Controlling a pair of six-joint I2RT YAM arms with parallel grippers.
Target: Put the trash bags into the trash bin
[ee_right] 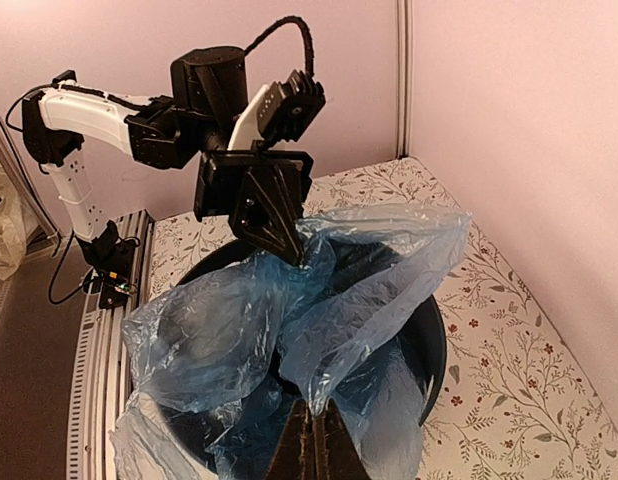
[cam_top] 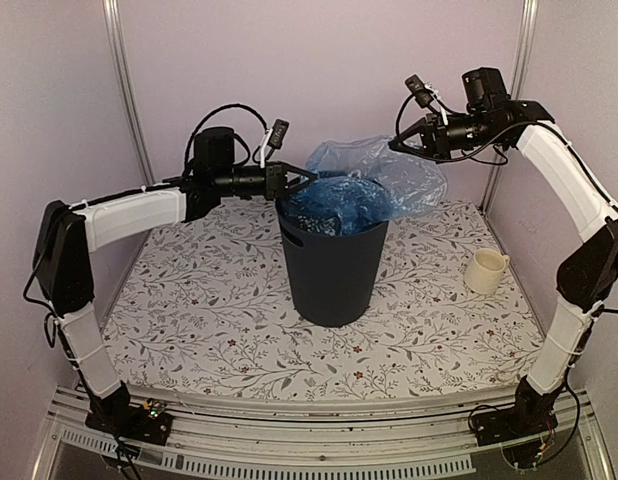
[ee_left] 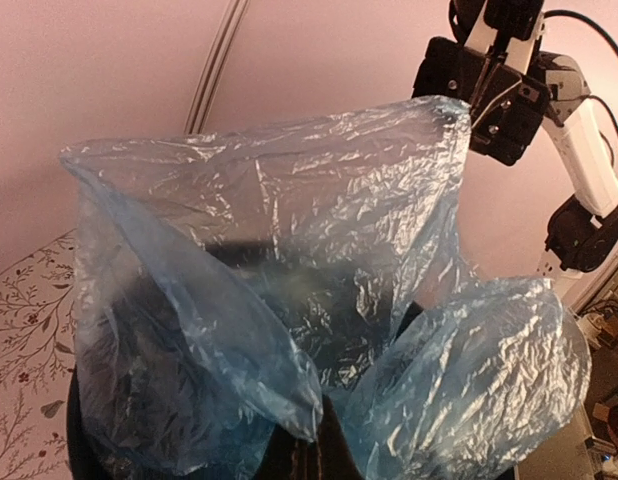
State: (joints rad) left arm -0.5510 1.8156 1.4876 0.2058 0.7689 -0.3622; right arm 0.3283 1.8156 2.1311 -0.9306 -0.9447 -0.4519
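The dark trash bin [cam_top: 334,270] stands upright in the middle of the frame on the flower-patterned counter [cam_top: 209,300]. The light-blue trash bag [cam_top: 374,180] sits partly inside it: crumpled film fills the mouth, and a loose, crinkly sheet billows up above the rim toward the upper right. The left end effector [cam_top: 307,181] reaches in from the left at the level of the bin's rim. Its fingers are pressed together on a fold of the bag, and the left wrist view shows the plastic gathering into its tips. The right end effector [cam_top: 394,146] hangs higher, right of centre above the bin. It is also pinched closed on the bag's raised edge, so the film stretches between the two. A small cream mug [cam_top: 485,271] stands on the counter at the right, well apart from the bin.
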